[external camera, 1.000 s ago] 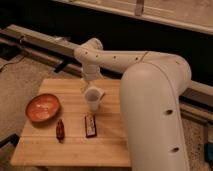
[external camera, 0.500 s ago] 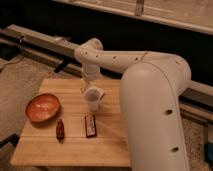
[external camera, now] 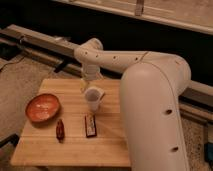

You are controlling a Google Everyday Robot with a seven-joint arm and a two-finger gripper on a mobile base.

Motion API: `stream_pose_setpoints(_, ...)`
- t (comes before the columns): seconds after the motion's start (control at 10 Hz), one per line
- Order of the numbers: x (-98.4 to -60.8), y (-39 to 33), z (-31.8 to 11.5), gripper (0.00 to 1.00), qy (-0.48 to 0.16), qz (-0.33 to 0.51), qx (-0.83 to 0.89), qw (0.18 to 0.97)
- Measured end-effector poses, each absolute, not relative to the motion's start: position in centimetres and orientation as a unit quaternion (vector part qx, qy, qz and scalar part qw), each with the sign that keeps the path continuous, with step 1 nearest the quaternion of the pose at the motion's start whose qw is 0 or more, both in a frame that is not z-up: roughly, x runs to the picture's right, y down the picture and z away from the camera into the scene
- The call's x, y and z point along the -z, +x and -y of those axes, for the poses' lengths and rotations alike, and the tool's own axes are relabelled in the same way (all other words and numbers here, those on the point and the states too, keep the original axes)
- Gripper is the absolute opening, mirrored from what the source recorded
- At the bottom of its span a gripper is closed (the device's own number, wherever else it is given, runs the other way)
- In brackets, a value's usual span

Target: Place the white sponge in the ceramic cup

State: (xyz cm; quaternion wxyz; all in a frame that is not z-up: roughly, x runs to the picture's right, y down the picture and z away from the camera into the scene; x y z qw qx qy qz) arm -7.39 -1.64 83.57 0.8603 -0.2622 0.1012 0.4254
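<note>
The ceramic cup (external camera: 93,99) stands upright near the middle of the wooden table (external camera: 70,147). It is small, white and tapers toward its base. A small pale block, the white sponge (external camera: 101,92), shows at the cup's upper right rim, touching it; I cannot tell whether it is held. My gripper (external camera: 89,84) points down at the end of the white arm. It sits just above and behind the cup's mouth, mostly hidden by the wrist.
A round orange-brown bowl (external camera: 42,107) sits at the table's left. A dark rectangular bar (external camera: 90,125) and a small reddish-brown object (external camera: 60,130) lie in front of the cup. My bulky white arm (external camera: 150,110) covers the table's right side. A rail (external camera: 45,42) runs behind.
</note>
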Motion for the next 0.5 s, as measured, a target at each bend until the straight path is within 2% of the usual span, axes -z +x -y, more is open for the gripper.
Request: stream_pose_setpoints(0.5,-88.9,-8.6,2.7,0.8,-0.266,-0.117,-0.388,0.875)
